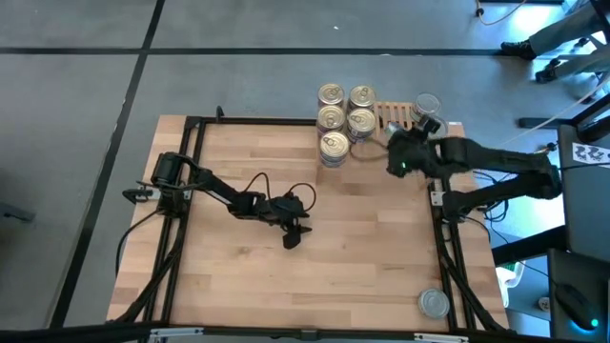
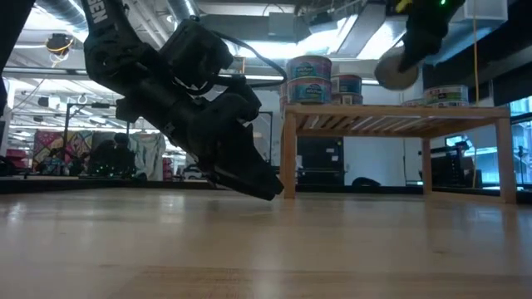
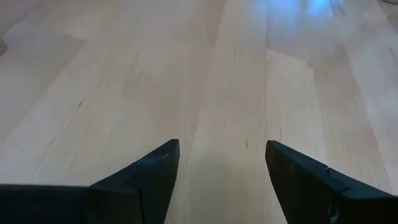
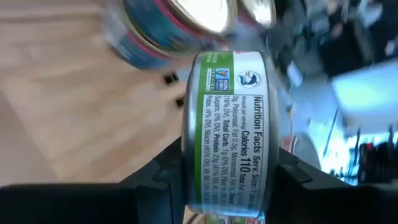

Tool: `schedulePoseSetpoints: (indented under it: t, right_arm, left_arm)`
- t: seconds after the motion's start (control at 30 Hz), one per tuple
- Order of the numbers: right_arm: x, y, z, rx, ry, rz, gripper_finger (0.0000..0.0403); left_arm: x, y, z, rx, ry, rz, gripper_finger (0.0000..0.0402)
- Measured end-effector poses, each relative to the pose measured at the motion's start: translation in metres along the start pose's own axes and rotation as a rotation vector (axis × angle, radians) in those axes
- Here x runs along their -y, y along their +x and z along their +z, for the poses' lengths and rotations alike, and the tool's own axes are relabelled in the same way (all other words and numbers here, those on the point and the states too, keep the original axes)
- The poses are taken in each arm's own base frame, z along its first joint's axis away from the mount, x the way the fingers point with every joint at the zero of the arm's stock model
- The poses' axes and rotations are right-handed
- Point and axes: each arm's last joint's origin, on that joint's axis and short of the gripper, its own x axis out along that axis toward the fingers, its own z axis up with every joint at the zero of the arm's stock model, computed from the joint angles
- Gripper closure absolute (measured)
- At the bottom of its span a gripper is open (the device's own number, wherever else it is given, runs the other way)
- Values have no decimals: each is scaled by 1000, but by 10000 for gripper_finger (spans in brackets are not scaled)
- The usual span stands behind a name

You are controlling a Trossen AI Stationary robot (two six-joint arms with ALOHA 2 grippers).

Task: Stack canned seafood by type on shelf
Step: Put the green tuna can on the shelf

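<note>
- Closest to the wrist lens, the can [image 4: 230,134] I am carrying fills the middle of the right wrist view, turned on edge so its green and white nutrition label faces me, with one dark finger pressed against each flat end.
- Largest thing first: the tabletop [image 1: 286,267] fills the lower centre of the high view and is nearly bare, with just one silver-topped tin [image 1: 435,303] left at the lower right near the frame rail.
- My shelf [image 2: 399,120] stands at the upper centre right of the high view; in the low view it sits right of centre on its short legs.
- On its left part I count five gold-topped stacks [image 1: 345,116], and the low view shows at least one of them two tins high.
- At its right end a grey-topped tin [image 1: 426,103] sits just above my right arm.
- Judging by that, most of the sorting looks done; what remains is placing the carried can and fetching the stray tin.
- Right gripper [image 1: 408,152] hovers over the shelf's right half, fingers part closed and clamping the can.
- Left gripper [image 1: 293,238] rests low at mid-table, its fingers [image 3: 149,180] spread wide over bare wood, holding nothing.
</note>
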Motion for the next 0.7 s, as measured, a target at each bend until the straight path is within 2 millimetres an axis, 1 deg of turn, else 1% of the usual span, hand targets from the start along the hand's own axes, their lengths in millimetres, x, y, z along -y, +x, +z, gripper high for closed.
schedulePoseSetpoints:
  t: [0.17, 0.33, 0.53, 0.7]
  right_arm:
    - [21, 23, -2, -106, 94, 5, 261]
    - [34, 36, 2, -102, 167, -11, 261]
    - [44, 61, 5, -152, 251, 25, 260]
    - [46, 86, 6, -230, 220, 3, 261]
  left_arm:
    - [1, 0, 0, 0, 1, -2, 164]
    - [1, 0, 0, 1, 1, -2, 164]
    - [1, 0, 0, 1, 12, -2, 164]
    - [1, 0, 0, 2, 12, -2, 164]
